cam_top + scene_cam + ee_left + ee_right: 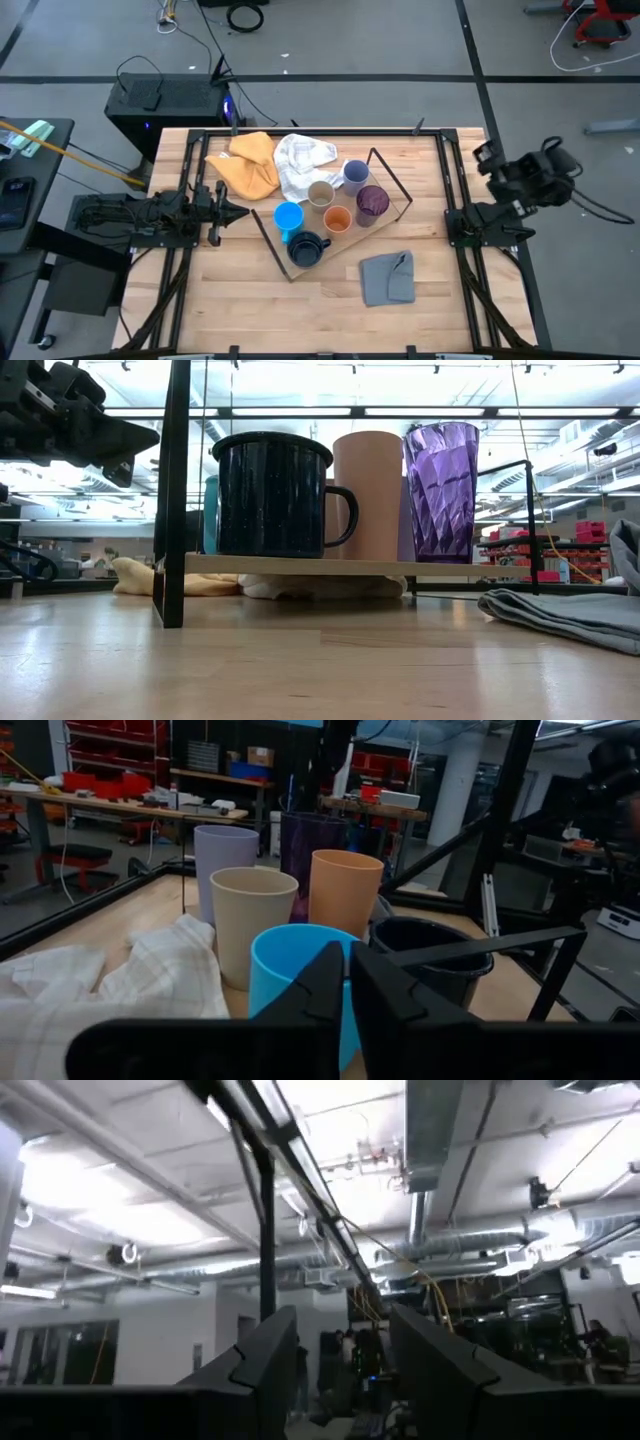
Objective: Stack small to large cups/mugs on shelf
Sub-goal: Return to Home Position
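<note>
Six cups [337,220] stand clustered on the shelf [352,240] at table centre, directly ahead of the nearer left gripper [238,210], clenched on nothing; right gripper [340,1320], fingers parted, sits well apart.

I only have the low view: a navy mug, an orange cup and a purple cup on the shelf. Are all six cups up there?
Observer: Yes. From above, the lavender cup, beige cup and blue mug also stand on the shelf, behind the ones you see.
Operator: And the arms?
Observer: The left gripper is shut and empty, just outside the shelf beside the blue mug.
Operator: The other one?
Observer: The right gripper is open and empty, off to the shelf's right, touching nothing.
</note>
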Robot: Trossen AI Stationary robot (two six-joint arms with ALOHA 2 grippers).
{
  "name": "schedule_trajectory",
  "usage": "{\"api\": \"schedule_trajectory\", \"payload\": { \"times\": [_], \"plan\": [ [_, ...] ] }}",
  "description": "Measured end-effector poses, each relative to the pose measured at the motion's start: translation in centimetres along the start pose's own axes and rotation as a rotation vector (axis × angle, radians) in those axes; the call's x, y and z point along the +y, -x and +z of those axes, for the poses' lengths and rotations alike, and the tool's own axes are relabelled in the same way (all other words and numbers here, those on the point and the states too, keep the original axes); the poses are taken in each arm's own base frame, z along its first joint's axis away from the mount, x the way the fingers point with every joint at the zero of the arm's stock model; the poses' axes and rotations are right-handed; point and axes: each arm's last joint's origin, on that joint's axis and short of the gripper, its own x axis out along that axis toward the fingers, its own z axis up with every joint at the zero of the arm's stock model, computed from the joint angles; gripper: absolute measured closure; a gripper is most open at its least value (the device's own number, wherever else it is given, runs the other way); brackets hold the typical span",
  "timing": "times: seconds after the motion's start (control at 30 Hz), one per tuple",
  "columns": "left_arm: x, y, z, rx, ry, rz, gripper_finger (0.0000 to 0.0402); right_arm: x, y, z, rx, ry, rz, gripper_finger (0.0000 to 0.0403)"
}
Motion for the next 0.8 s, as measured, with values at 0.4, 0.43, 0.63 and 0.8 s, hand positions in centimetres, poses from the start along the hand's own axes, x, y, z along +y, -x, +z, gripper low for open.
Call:
{"api": "schedule_trajectory", "payload": {
  "times": [0.4,0.43,0.63,0.8],
  "plan": [
    [0.0,0.0,0.0,0.001,0.000,0.000,0.0373,-0.3,-1.5,-2.5,0.052,0.009,-0.097,0.0234],
    [0.0,0.0,0.0,0.000,0.000,0.001,0.0375,-0.4,-2.0,-2.7,0.093,0.049,-0.118,0.0234],
    [0.0,0.0,0.0,0.001,0.000,0.000,0.0381,-1.5,-4.9,-3.1,0.322,0.185,-0.256,0.0234],
    [0.0,0.0,0.0,0.001,0.000,0.000,0.0374,-3.2,-5.2,-4.0,0.381,0.200,-0.341,0.0234]
  ]
}}
